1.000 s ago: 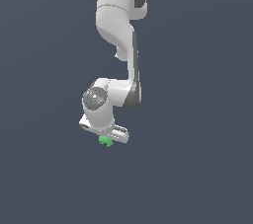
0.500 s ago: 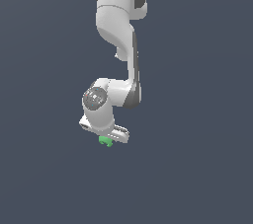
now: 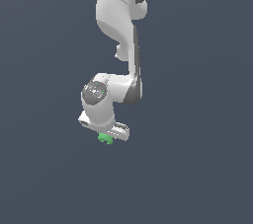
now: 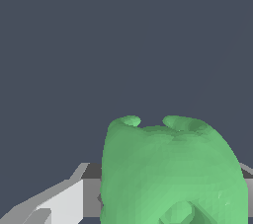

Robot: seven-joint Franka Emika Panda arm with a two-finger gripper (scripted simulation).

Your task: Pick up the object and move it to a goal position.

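Observation:
The object [image 3: 105,138] is a small bright green lumpy thing. It sits right under the white hand of my arm in the exterior view, mostly covered by the hand. My gripper [image 3: 105,137] is around it, with the fingers hidden by the hand. In the wrist view the object [image 4: 170,171] fills the lower right of the picture close to the camera, with two short stubs on its upper edge and a round bump low down. One grey-white finger [image 4: 54,203] shows beside it and touches its side. The gripper looks shut on the object.
The white arm [image 3: 121,35] reaches down from the top of the exterior view. All around is a plain dark grey-blue surface [image 3: 197,159] with no other objects or edges showing.

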